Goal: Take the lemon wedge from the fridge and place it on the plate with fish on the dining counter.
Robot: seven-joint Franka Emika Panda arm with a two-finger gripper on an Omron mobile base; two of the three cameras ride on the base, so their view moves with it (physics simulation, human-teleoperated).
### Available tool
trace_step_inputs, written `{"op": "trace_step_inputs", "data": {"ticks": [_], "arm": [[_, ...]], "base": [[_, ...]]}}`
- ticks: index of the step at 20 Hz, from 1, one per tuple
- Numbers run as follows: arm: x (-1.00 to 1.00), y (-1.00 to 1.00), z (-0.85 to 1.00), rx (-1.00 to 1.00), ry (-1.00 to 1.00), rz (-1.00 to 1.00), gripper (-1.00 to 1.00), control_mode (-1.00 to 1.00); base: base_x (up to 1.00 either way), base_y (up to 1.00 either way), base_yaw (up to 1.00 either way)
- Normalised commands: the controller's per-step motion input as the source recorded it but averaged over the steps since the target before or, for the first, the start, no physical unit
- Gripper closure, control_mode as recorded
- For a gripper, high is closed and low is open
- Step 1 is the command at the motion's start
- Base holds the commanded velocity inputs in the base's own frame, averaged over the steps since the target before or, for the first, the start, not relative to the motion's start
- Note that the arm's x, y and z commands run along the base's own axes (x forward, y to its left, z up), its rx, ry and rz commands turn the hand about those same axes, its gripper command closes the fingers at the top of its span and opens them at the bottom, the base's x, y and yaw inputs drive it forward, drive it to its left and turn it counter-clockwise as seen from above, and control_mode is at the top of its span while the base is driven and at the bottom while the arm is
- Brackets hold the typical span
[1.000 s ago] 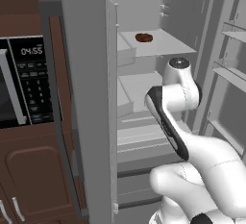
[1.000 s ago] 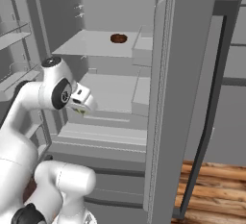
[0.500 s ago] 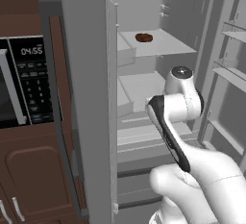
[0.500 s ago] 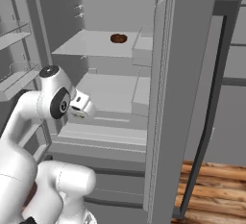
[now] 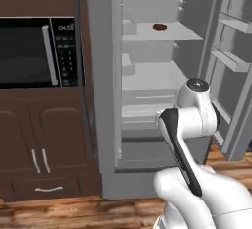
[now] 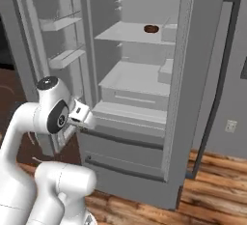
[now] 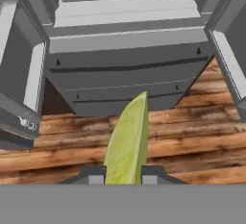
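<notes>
The lemon wedge (image 7: 127,143), a thin yellow-green sliver, stands upright between my gripper's (image 7: 123,174) two dark fingertips (image 7: 93,173), which are shut on it. In the hand view it hangs over the wooden floor in front of the fridge's (image 7: 125,74) lower drawers. The grey fridge (image 5: 147,75) stands open with its white shelves showing, and my hand (image 6: 81,114) is held outside it, low and midway between its two doors. In the left base view my own arm covers the gripper. The plate with fish and the dining counter are out of view.
A dark brown oval lump (image 5: 159,27) (image 6: 151,28) lies on the fridge's upper shelf. Both fridge doors (image 5: 236,51) (image 6: 53,40) stand swung wide on either side of me. A black microwave (image 5: 29,51) sits in brown cabinets (image 5: 44,139) left of the fridge. Wood floor (image 7: 57,146) lies below.
The whole picture has shifted: the base has backed away from the fridge, so the floor and more of the microwave show. The arm has drawn back with the wedge still gripped.
</notes>
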Motion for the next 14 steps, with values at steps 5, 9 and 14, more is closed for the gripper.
{"op": "trace_step_inputs", "data": {"ticks": [5, 9, 14], "arm": [[0.00, 0.00, 0.00, 0.00, 0.00, 0.00, 1.00, 1.00], [0.00, 0.00, 0.00, 0.00, 0.00, 0.00, 1.00, 1.00], [0.00, 0.00, 0.00, 0.00, 0.00, 0.00, 1.00, 1.00]], "base": [[-1.00, 0.00, 0.55], [-0.97, 0.00, 0.64], [-0.48, 0.00, 0.85]]}}
